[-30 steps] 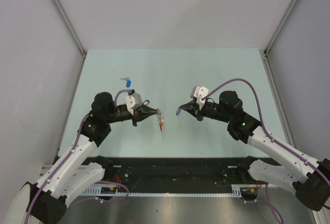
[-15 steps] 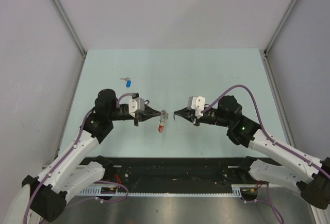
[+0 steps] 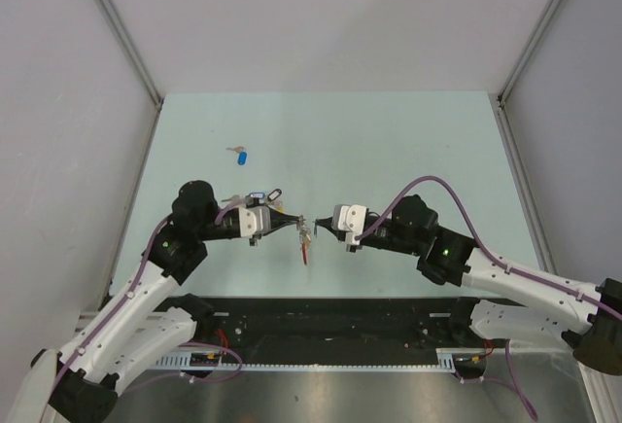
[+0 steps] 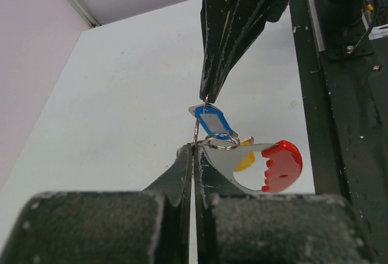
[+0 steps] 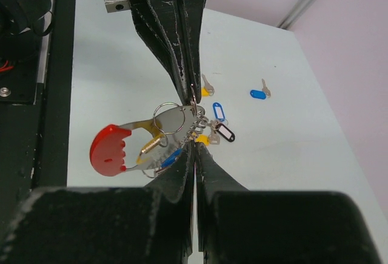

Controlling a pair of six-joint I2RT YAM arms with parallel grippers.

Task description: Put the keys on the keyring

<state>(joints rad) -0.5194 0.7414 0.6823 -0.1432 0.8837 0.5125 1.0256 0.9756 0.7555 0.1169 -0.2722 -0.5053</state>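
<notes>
Left wrist view: keyring (image 4: 280, 165), probably light, stiff and slick, hangs aloft over the table's (image 4: 121, 94) near-edge middle, pinched by left gripper (image 4: 194, 150). Right gripper (image 4: 205, 97) pinches blue-tagged key (image 4: 212, 121), best held by tag.

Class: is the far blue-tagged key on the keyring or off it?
Off. The blue-tagged key lies on the table, apart from the keyring.

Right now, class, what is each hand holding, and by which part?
The left hand pinches the keyring by its silvery metal part, red arc free. The right hand pinches a blue-tagged key by its thin metal end.
</notes>
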